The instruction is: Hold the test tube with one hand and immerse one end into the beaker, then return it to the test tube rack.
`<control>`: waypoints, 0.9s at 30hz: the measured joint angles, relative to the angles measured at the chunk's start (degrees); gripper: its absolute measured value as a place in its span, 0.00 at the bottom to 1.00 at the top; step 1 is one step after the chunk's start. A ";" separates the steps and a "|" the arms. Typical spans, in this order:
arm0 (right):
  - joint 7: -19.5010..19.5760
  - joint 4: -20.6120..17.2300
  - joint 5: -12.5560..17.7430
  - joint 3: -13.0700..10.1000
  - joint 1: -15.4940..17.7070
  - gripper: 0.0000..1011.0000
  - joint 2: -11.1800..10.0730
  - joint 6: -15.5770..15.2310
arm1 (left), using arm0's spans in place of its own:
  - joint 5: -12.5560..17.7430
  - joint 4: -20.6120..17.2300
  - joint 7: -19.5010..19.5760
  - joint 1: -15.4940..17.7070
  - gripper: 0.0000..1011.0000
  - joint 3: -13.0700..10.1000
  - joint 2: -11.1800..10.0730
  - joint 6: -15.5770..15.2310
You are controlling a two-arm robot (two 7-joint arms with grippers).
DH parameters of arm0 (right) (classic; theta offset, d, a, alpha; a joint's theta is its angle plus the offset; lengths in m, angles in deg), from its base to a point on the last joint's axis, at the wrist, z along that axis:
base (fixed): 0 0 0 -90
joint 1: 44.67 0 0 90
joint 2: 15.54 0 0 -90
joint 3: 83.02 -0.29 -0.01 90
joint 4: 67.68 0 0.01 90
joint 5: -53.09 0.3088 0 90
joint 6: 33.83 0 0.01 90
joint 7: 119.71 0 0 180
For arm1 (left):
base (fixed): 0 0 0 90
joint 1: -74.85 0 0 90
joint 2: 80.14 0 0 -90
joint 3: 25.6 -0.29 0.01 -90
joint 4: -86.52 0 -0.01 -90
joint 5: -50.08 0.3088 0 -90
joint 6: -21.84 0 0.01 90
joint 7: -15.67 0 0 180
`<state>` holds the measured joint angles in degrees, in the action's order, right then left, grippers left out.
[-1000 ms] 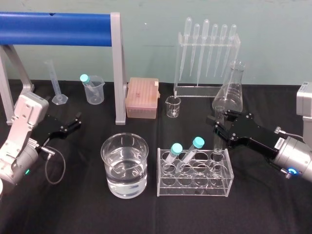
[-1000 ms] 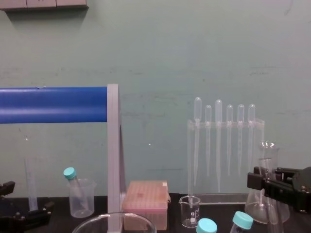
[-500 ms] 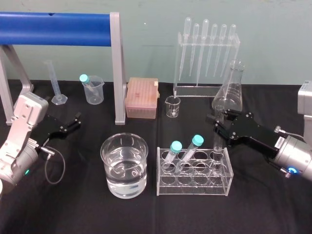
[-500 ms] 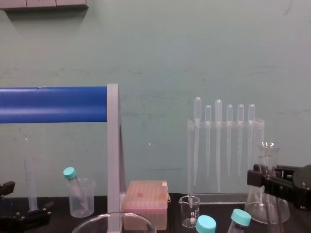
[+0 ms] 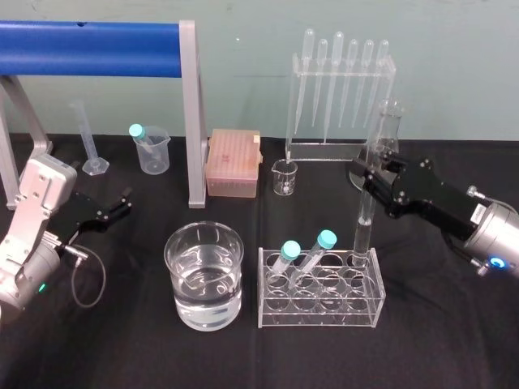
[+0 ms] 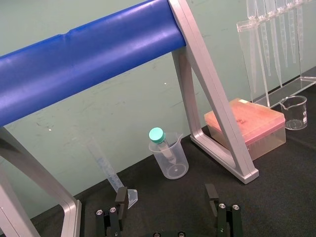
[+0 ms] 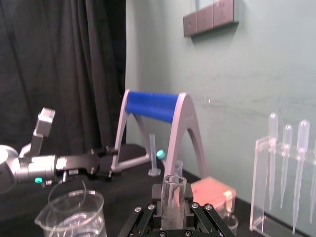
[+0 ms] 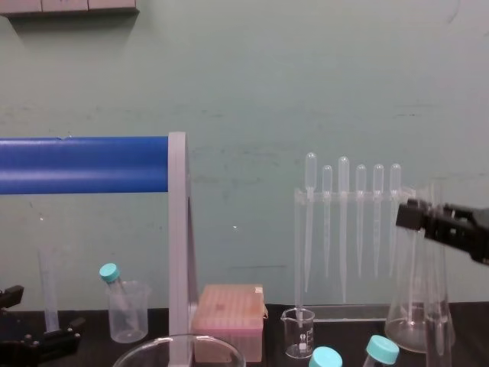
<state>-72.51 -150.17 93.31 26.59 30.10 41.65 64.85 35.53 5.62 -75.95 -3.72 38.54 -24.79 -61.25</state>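
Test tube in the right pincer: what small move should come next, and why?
Probably lift it straight up. The right pincer grips the test tube near its rim, but its lower end seems inside a rack hole; it must clear before moving toward the beaker. The left pincer idles open at left.

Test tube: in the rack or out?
Partly in. The right gripper is shut on the test tube just below its rim, and its lower end dips into the rack's back right hole.
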 joint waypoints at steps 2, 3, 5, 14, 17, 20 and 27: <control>-0.09 -0.17 0.46 -0.22 -0.07 0.24 0.00 0.22 | 0.00 0.00 0.00 0.00 0.99 0.00 0.00 -0.01; -0.15 -0.29 1.01 -0.52 -0.23 0.24 0.06 0.51 | 0.00 0.00 0.00 0.00 0.99 0.00 0.00 0.00; -0.22 -0.34 1.48 -0.79 -0.42 0.24 0.20 0.89 | 0.00 0.00 0.00 0.00 0.99 0.00 0.00 0.00; -0.31 1.36 2.59 -1.59 -2.03 0.24 2.13 4.00 | 0.00 0.00 0.00 0.00 0.99 0.00 0.00 0.00; -0.25 2.39 2.37 -1.49 -2.57 0.24 2.75 4.53 | 0.00 0.00 0.00 0.00 0.99 0.00 0.00 0.00; 0.10 4.38 1.57 -1.06 -3.47 0.24 3.77 4.85 | 0.00 0.00 0.00 0.00 0.99 0.00 0.00 0.00; 0.63 5.84 0.37 -0.52 -4.22 0.24 4.52 5.02 | 0.00 0.00 0.00 0.00 0.99 0.00 0.00 0.00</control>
<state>-71.88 -144.32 93.68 26.07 25.88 46.17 69.87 35.53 5.62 -75.95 -3.72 38.54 -24.79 -61.25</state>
